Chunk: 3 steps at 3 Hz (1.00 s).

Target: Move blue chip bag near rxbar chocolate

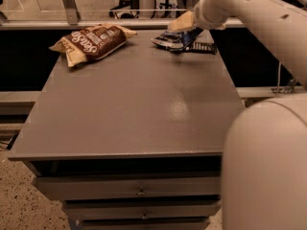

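Judging from the layout, the task stood at or close to its final step. The blue chip bag (173,39) lay at the far right of the surface (144,109), with its right end touching or slightly overlapping the rxbar chocolate (202,47). The bar lay flat beside the far right corner. The pincer (183,23) was directly over the bag's upper edge. Whether it was in contact with the bag or just above it could not be determined. The pincer was spread, not pressed together or pinching the bag.

Assessment: the bag appeared to be placed as required. It was not held, and the next move called for a straight lift clear, so that neither the crinkly bag nor the light bar was pulled along.

Other items: a brown chip bag (93,40) lay at the far left of the surface, well apart from the work and no obstruction. The arm (249,8) reached in from the upper right. The robot's body (268,166) filled the lower right of the view. Drawers (139,190) sat below the surface.

Risk noted: both task items lay near the right edge, so a sideways nudge could push the bar off.
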Each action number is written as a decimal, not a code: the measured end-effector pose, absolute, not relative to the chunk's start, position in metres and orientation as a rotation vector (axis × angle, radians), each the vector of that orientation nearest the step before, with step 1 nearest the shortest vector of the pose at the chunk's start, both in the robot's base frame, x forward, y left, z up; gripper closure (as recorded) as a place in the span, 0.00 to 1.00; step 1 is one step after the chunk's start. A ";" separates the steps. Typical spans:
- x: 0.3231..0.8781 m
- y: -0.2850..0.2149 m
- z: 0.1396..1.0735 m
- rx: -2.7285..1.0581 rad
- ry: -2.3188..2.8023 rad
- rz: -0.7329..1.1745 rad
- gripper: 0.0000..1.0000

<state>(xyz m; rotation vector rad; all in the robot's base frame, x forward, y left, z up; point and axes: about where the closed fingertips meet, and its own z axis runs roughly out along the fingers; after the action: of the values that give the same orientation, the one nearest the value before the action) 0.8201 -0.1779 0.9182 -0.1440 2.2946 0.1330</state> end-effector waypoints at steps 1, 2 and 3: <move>0.772 -0.208 0.941 -0.235 2.178 0.281 0.00; 0.733 -0.217 0.950 -0.297 2.122 0.481 0.00; 0.656 -0.255 0.958 -0.459 2.070 0.642 0.00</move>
<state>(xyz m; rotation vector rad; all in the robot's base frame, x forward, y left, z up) 0.6562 -0.2546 0.9578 -0.4589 2.0695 0.6419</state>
